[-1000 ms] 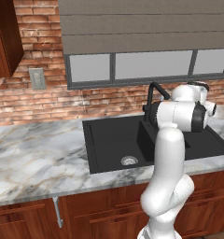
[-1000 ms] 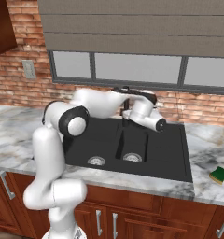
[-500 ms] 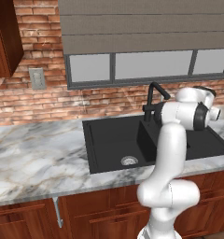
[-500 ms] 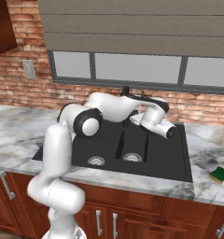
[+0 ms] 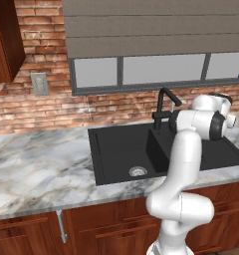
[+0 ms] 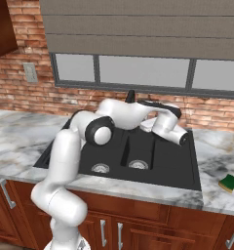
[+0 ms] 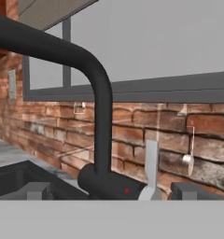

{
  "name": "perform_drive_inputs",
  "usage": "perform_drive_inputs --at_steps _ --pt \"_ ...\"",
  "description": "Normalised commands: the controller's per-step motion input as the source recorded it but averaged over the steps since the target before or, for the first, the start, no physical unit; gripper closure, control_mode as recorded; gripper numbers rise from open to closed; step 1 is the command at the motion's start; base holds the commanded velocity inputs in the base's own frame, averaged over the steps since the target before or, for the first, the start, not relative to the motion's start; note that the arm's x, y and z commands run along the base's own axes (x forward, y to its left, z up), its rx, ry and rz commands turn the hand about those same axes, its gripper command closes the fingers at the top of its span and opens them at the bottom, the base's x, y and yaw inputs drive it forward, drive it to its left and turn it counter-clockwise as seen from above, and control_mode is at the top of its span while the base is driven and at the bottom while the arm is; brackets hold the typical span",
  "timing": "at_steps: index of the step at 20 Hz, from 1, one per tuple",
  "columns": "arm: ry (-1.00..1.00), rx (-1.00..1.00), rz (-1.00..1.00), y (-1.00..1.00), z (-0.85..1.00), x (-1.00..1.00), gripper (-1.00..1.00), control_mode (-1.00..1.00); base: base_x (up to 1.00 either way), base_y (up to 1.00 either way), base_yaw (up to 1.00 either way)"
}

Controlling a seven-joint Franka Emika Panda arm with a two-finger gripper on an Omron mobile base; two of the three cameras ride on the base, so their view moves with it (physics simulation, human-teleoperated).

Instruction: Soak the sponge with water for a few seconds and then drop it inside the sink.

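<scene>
With fingers [image 7: 37, 191] spread, move in toward the faucet's lever handle behind the sink [image 6: 164, 168].

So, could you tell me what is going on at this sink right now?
The arm reaches over the black sink with its gripper open and empty, near the faucet. No water is running. The sponge lies untouched on the marble counter to the right of the sink, so the soaking has not begun.
</scene>
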Motion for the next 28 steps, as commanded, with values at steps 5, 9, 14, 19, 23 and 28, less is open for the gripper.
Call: perform_drive_inputs --at_steps 5,9,14,19,23,28 --pt "0.00 0.00 0.05 0.00 -0.09 0.10 -1.00 -1.00 0.00 0.00 0.00" --pt "0.00 0.00 0.04 0.04 -0.20 0.21 -1.00 -1.00 0.00 0.00 0.00" --pt "0.00 0.00 0.01 0.04 -0.19 0.31 -1.00 -1.00 0.00 0.00 0.00" --pt "0.00 0.00 0.00 0.01 -0.14 0.41 -1.00 -1.00 0.00 0.00 0.00" --pt "0.00 0.00 0.00 0.00 -0.04 0.42 -1.00 -1.00 0.00 0.00 0.00" --pt "0.00 0.00 0.00 0.00 0.00 0.36 -1.00 -1.00 0.00 0.00 0.00"
